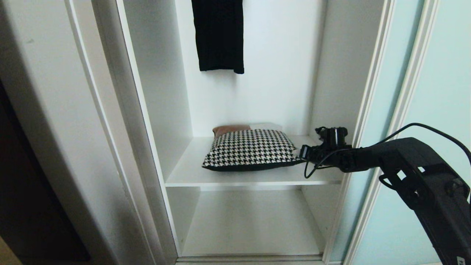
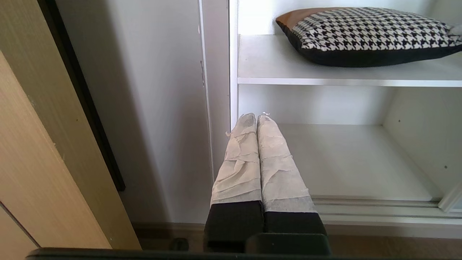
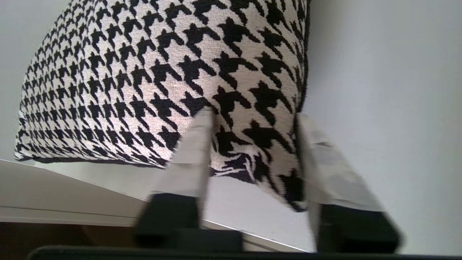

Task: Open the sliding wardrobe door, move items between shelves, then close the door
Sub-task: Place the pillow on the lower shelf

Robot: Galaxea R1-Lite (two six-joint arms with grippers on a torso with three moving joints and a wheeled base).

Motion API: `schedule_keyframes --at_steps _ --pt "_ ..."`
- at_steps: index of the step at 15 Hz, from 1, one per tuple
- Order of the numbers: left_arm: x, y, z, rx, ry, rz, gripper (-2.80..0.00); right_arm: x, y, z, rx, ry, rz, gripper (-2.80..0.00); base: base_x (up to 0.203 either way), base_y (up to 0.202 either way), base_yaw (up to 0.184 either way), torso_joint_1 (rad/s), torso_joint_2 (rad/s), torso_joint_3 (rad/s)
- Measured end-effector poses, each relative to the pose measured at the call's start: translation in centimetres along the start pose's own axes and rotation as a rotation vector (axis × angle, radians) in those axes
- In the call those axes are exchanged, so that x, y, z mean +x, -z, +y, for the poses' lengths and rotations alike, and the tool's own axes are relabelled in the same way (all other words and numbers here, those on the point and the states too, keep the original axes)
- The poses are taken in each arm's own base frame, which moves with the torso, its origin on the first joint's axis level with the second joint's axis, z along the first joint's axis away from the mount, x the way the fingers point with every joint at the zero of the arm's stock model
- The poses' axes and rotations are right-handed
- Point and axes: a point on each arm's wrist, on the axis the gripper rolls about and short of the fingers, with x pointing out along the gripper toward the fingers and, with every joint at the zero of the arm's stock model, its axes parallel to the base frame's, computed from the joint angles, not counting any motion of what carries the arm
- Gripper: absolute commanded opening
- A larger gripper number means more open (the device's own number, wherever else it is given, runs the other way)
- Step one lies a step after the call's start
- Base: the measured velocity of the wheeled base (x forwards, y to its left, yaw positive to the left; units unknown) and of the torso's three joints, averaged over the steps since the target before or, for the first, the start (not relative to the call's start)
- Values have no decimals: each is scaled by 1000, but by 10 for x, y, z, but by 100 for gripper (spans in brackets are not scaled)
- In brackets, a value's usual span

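With the door [image 1: 390,110] slid aside, the right pincer [image 3: 252,144] straddles the near corner of the cushion [image 1: 252,149] lying on the upper shelf [image 1: 191,173], prongs apart, not yet clamped, likely to lift it; left pincer [image 2: 257,121] together, idle.

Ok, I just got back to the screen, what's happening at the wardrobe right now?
The sliding wardrobe door is pushed aside to the right, leaving the inside open. The cushion lies on the upper shelf, and the right gripper is at its right-hand corner, fingers either side of the fabric with a clear gap between them, so no firm grip shows. The lower shelf has nothing on it. The left gripper is shut and parked low by the wardrobe's left side. A black garment hangs above.
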Motion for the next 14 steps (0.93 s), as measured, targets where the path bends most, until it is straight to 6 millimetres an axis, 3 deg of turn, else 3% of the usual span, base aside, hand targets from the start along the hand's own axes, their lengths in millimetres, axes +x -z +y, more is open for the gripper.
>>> schedule_keyframes --at_steps 6,9,10,14 --pt "-1 1 0 1 -4 33 -280 -1 3 -2 20 12 41 -280 0 0 0 0 0 0" --pt "-5 -3 0 12 -8 79 -280 -12 -1 -9 54 39 98 -280 0 0 0 0 0 0" --pt "-7 -7 0 17 -8 87 0 -17 -5 -11 65 35 116 -280 0 0 0 0 0 0" --pt "-16 -29 0 60 -13 67 0 -33 -15 -8 78 17 138 -280 0 0 0 0 0 0"
